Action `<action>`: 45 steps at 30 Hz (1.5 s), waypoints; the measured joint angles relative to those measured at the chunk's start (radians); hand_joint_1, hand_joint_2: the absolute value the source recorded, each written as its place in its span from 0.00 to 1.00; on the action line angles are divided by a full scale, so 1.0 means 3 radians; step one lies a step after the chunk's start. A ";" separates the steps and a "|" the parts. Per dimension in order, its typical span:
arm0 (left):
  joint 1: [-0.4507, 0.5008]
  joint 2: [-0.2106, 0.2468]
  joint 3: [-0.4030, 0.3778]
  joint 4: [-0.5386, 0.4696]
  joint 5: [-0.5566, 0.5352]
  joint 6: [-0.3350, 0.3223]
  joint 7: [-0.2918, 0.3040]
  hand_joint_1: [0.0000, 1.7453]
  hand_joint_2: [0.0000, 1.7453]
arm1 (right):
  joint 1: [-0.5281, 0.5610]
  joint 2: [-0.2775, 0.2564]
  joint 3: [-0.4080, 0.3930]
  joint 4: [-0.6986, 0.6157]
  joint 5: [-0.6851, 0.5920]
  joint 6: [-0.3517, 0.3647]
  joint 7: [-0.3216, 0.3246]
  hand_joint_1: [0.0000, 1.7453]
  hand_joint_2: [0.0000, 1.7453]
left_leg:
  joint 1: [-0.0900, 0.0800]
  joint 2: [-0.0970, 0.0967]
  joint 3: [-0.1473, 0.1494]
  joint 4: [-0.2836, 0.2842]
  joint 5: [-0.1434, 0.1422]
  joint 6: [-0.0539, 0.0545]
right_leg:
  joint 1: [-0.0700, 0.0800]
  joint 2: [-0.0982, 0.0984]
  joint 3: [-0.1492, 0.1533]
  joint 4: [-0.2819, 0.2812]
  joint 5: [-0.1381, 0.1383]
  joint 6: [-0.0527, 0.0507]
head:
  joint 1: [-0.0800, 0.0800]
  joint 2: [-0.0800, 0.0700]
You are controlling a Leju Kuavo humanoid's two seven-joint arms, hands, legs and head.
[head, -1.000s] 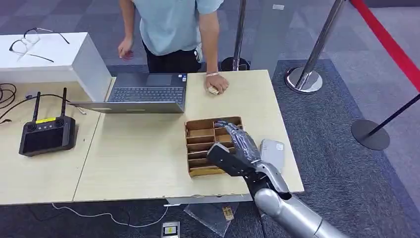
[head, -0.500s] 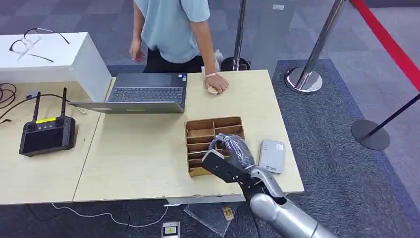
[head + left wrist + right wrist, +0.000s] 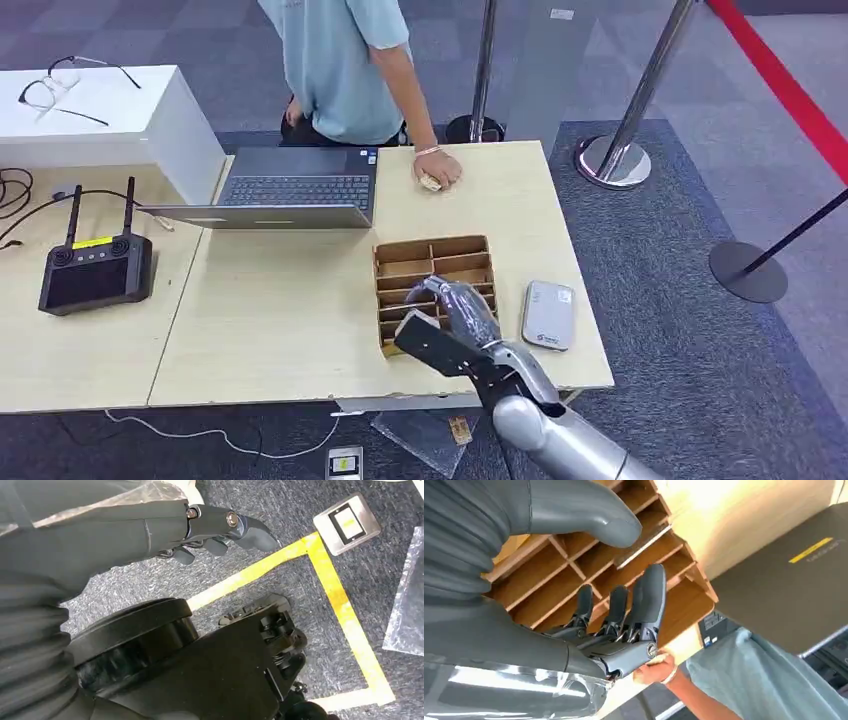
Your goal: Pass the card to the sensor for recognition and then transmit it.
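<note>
- Grey carpet is lying under a pale wood-grain table (image 3: 290,320), its top flat and smooth, with chrome stanchion posts (image 3: 640,95) standing behind it.
- Brown cardboard organiser tray (image 3: 420,262) is sitting on the table, rectangular and split by thin dividers into shallow slots.
- White rounded-rectangle sensor (image 3: 548,314) is lying flat on the table just beside the tray, on its right.
- Right hand (image 3: 455,320) is hovering over the tray's near slots; grey ribbed cover, thick matte thumb, darker smooth fingers (image 3: 647,597).
- Those fingers are bent at the joints, side by side toward the slots, thumb apart above them; nothing is sitting between them. Contact with the tray: cannot tell.
- Card: cannot tell which slot is holding it; a thin pale edge is showing in one slot under the thumb in the right wrist view.
- Left hand (image 3: 210,527) is hanging over the carpet and yellow floor tape (image 3: 340,605), fingers nearly straight with gaps, holding nothing.
- Person in a light blue shirt (image 3: 340,60) is resting one hand (image 3: 437,170) on the far table edge, beside an open laptop (image 3: 290,188).
- Black controller with two antennas (image 3: 95,270) is lying at the left.
</note>
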 joint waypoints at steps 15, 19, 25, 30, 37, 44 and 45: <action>0.0000 -0.0001 0.0000 0.0000 -0.0051 -0.0011 0.0017 0.00 1.00 | -0.0027 0.0171 0.0047 0.0191 -0.0162 -0.0028 -0.0202 0.57 1.00 | 0.0000 0.0000 0.0000 0.0000 0.0000 0.0000 | 0.0000 0.0000 0.0000 0.0000 0.0000 0.0000 | 0.0000 0.0000; 0.0000 -0.0001 0.0000 0.0000 -0.0058 -0.0011 0.0017 0.00 1.00 | -0.0091 0.0220 0.0053 0.0238 -0.0200 -0.0053 -0.0229 0.55 1.00 | 0.0000 0.0000 0.0000 0.0000 0.0000 0.0000 | 0.0000 0.0000 0.0000 0.0000 0.0000 0.0000 | 0.0000 0.0000; 0.0000 -0.0001 0.0000 0.0000 -0.0065 -0.0020 0.0018 0.00 1.00 | -0.0187 0.0228 0.0065 0.0244 -0.0184 -0.0066 -0.0187 0.57 1.00 | 0.0000 0.0000 0.0000 0.0000 0.0000 0.0000 | 0.0000 0.0000 0.0001 0.0000 0.0000 0.0000 | 0.0000 0.0000; 0.0000 -0.0003 0.0000 0.0000 -0.0067 -0.0037 0.0024 0.00 1.00 | -0.0234 0.0235 0.0066 0.0244 -0.0252 -0.0055 -0.0178 0.55 1.00 | 0.0000 0.0000 0.0000 0.0000 0.0000 0.0000 | 0.0000 0.0000 0.0000 0.0000 0.0000 0.0000 | 0.0000 0.0000; 0.0000 -0.0006 0.0000 0.0000 -0.0069 -0.0042 0.0024 0.00 1.00 | -0.0262 0.0252 0.0073 0.0247 -0.0295 -0.0039 -0.0178 0.48 1.00 | 0.0000 0.0000 0.0000 0.0000 0.0000 0.0000 | 0.0000 0.0000 0.0000 0.0000 0.0000 0.0000 | 0.0000 0.0000; 0.0000 -0.0006 0.0000 0.0000 -0.0072 -0.0042 0.0024 0.00 1.00 | -0.0291 0.0278 0.0102 0.0308 -0.0289 0.0009 -0.0179 0.50 1.00 | 0.0000 0.0000 0.0000 0.0000 0.0000 0.0000 | 0.0000 0.0000 0.0001 0.0000 0.0000 0.0000 | 0.0000 0.0000; 0.0000 -0.0006 0.0000 0.0000 -0.0072 -0.0042 0.0025 0.00 1.00 | -0.0291 0.0284 0.0106 0.0321 -0.0289 0.0008 -0.0183 0.50 1.00 | 0.0000 0.0000 0.0000 0.0000 0.0000 0.0000 | 0.0000 0.0000 0.0000 0.0000 0.0000 0.0000 | 0.0000 0.0000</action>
